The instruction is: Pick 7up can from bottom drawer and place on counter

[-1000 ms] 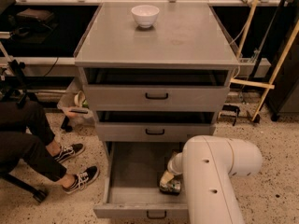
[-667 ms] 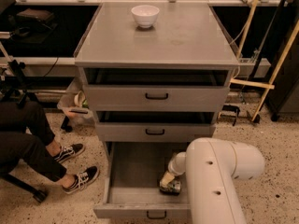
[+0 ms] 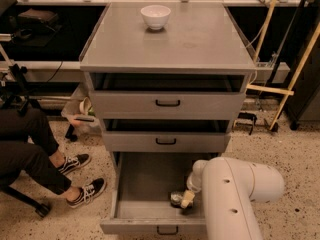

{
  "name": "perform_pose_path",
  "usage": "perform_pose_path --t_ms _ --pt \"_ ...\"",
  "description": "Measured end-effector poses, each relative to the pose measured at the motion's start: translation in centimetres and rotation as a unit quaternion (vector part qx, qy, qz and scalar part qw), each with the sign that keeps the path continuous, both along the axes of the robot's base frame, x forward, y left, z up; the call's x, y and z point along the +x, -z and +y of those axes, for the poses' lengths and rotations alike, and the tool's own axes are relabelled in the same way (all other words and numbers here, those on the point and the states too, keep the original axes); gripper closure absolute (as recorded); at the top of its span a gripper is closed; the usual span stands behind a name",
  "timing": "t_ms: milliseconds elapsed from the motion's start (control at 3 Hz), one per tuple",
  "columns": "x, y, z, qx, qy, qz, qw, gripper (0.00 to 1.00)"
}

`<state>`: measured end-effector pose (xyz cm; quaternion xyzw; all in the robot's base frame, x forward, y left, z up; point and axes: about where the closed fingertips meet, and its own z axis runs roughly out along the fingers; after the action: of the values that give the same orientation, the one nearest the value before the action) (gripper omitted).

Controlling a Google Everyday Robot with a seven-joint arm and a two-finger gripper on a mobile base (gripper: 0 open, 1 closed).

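**Grey drawer floor, can not yet off it**

Grey metal at the bottom of the frame is the bottom drawer [image 3: 145,179], pulled right out; my white arm [image 3: 240,194] fills the lower right and reaches down into it; my gripper [image 3: 185,199] sits in the drawer's lower right part, right against the 7up can [image 3: 175,199], which rests on the drawer floor near the front wall; whether I have closed on it I cannot tell. Against a second ago almost nothing has moved; my arm has shifted only slightly and the can lies in the same spot, so I judge the grasp is being settled and the lift has not begun. Above, the two shallower drawers [image 3: 167,103] stand partly open; a straight pull upward might catch their fronts, so I would draw outward first. Farthest, in the upper middle, the counter [image 3: 200,39] carries a white bowl [image 3: 155,16] near its back edge; the can belongs on the grey top in front of it.
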<state>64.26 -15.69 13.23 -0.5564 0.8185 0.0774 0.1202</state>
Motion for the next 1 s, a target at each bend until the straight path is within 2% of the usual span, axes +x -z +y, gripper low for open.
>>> perform_pose_path --t_ms 333,667,1000 --pt "-0.1 0.1 0.1 0.002 0.001 0.0 1.0 0.0" --pt "-0.4 0.5 1.6 0.026 0.011 -0.001 0.9996 0.0" --pt "-0.4 0.5 1.7 0.027 0.011 -0.001 0.9996 0.0"
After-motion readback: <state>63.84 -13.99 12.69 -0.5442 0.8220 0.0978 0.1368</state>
